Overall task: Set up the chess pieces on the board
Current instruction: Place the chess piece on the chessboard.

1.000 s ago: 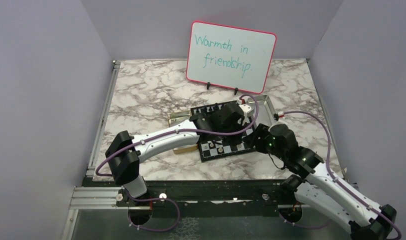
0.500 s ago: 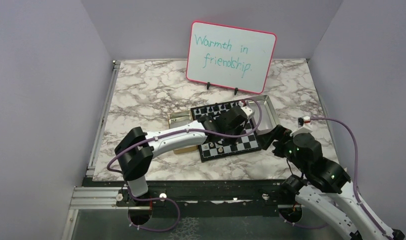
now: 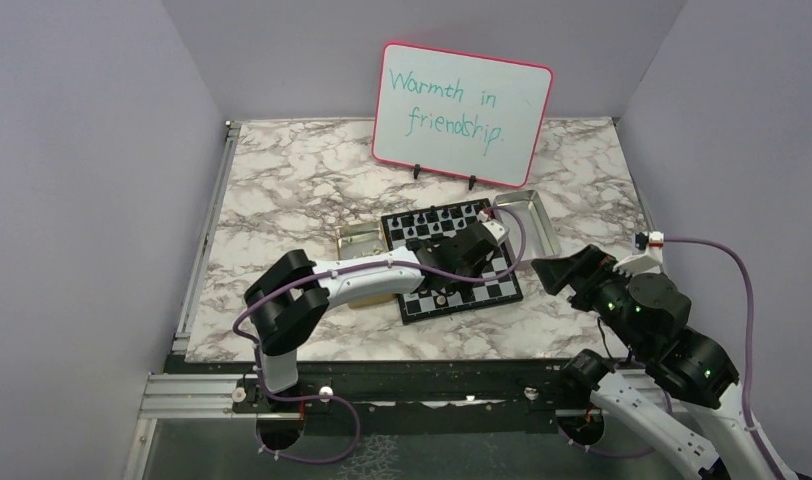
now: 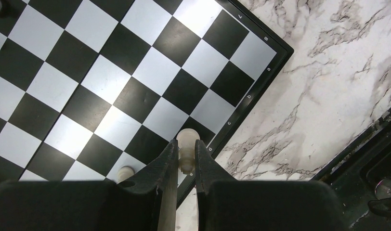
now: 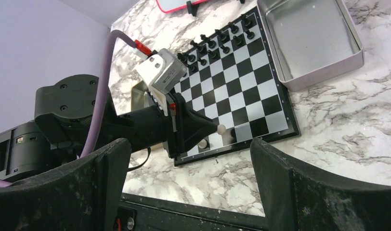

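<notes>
The chequered board [image 3: 497, 285] lies mid-table. Black chessmen [image 5: 217, 43] stand in rows along its far edge. My left gripper [image 4: 185, 143] is shut on a cream-tan chessman [image 4: 186, 139] and holds it over a black square by the board's [image 4: 136, 72] near edge. From the right wrist view that chessman [image 5: 222, 129] shows at the fingertips. A second cream chessman [image 4: 125, 172] stands on the near row beside it. In the top view the left gripper [image 3: 448, 288] hangs over the board. My right gripper [image 3: 554, 272] is wide open and empty, off the board to the right.
A silver metal tray [image 3: 530, 215] sits at the board's far right corner, seen empty in the right wrist view [image 5: 323, 62]. A tan box [image 3: 357, 240] lies left of the board, partly under my left arm. A pink-framed whiteboard [image 3: 462, 100] stands behind.
My right gripper has pulled back to the right, off the board, and stands open. My left gripper has shifted a little toward the board's near edge.
</notes>
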You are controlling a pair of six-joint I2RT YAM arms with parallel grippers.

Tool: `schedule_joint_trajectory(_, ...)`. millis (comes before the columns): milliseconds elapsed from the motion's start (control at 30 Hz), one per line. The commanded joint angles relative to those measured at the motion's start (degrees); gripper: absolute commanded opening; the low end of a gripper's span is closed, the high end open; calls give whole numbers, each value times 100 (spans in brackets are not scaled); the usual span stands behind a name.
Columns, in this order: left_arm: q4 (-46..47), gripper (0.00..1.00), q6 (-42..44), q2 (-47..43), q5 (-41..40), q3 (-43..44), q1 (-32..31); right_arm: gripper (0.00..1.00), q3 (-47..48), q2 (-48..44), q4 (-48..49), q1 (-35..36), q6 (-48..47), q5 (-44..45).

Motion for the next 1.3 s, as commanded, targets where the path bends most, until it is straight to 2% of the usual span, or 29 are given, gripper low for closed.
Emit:
schedule_joint_trajectory(0, -52, 13, 97, 123, -245, 78, -32, 100, 195, -60, -313, 27, -39, 268)
schedule_joint_trajectory(500, -392, 15, -85, 414, -105, 347, -119, 100, 282, -237, -509, 27, -82, 313)
schedule_joint_trajectory(1267, -1049, 16, -22, 798, -416, 901, -287, 100, 281, -440, -774, 26, -143, 457)
